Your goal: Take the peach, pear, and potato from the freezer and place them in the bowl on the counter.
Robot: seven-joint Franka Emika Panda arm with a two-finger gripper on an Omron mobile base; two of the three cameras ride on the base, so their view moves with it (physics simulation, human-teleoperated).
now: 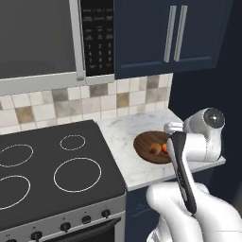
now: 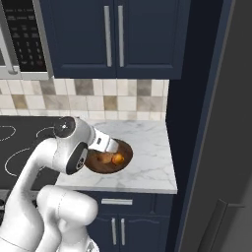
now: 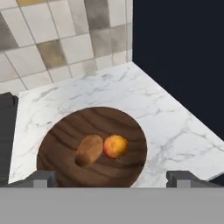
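The dark wooden bowl (image 3: 100, 111) sits on the marble counter (image 3: 166, 127). Inside it lie the brown potato (image 3: 89, 149) and, touching its right side, the orange peach (image 3: 115, 146). My gripper (image 3: 112, 178) hovers just above the bowl's near rim, open, with nothing between its fingers. From the left base view the bowl (image 1: 142, 142) holds the potato (image 1: 154, 150) and peach (image 1: 164, 148), partly behind my arm. In the right base view the peach (image 2: 117, 158) and potato (image 2: 104, 158) lie in the bowl (image 2: 127, 147). The grey freezer (image 2: 221, 123) stands at the right. The pear is out of view.
A black cooktop (image 1: 52, 165) adjoins the counter on the left, under a microwave (image 1: 42, 38). Navy upper cabinets (image 2: 113, 34) hang above the counter. A tall dark navy panel (image 3: 183, 52) walls off the counter's right end. Tiled backsplash (image 3: 65, 48) runs behind.
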